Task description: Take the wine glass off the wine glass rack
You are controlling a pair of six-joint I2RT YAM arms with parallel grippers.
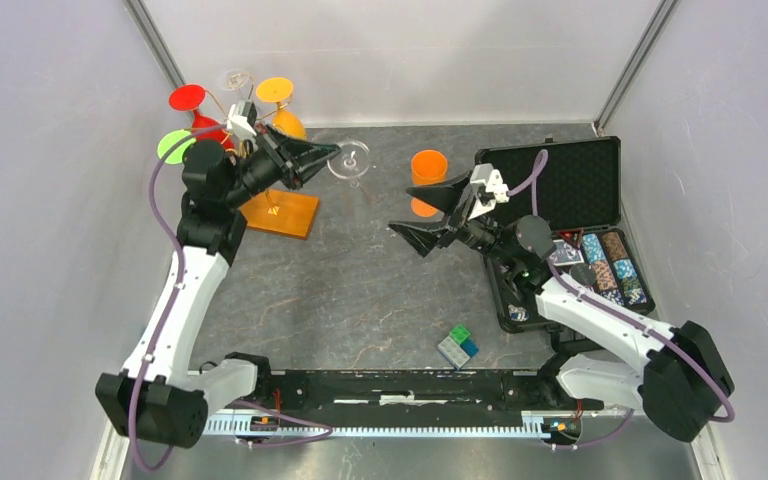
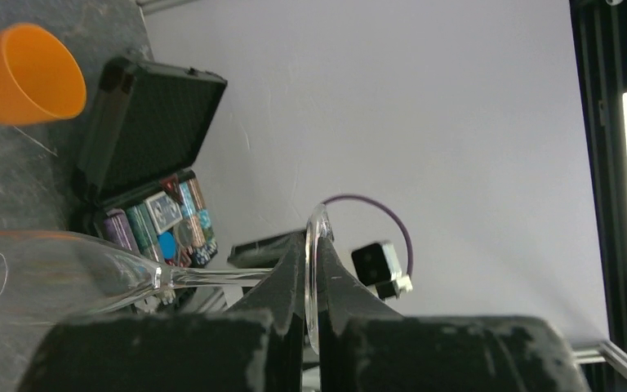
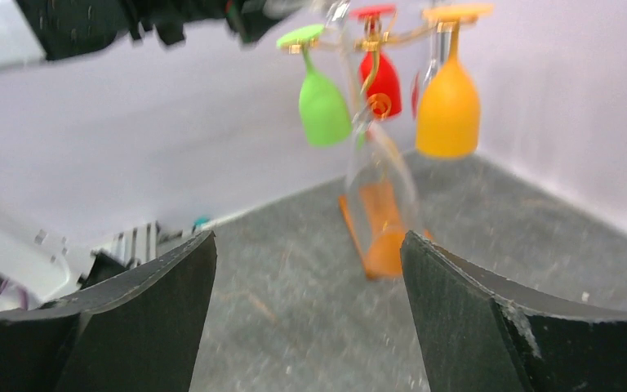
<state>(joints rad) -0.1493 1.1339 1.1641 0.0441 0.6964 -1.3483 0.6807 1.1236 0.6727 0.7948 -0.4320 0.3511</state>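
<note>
The gold wire wine glass rack point(image 1: 245, 118) stands at the back left on its orange base point(image 1: 280, 212). Red point(image 1: 188, 98), green point(image 1: 174, 146) and orange point(image 1: 275, 90) glasses and one clear glass point(image 1: 235, 78) hang on it. My left gripper point(image 1: 332, 153) is shut on the foot of a clear wine glass point(image 1: 349, 160), held clear of the rack to its right. In the left wrist view the foot disc sits between the fingers point(image 2: 318, 237) and the bowl point(image 2: 49, 273) points left. My right gripper point(image 1: 405, 205) is open and empty at mid-table; its view shows the held glass point(image 3: 380, 184) before the rack point(image 3: 375, 41).
An orange cup point(image 1: 428, 166) stands just behind my right gripper and also shows in the left wrist view point(image 2: 24, 73). An open black case point(image 1: 560, 190) with poker chips lies at the right. A small coloured cube point(image 1: 457, 346) lies near the front edge.
</note>
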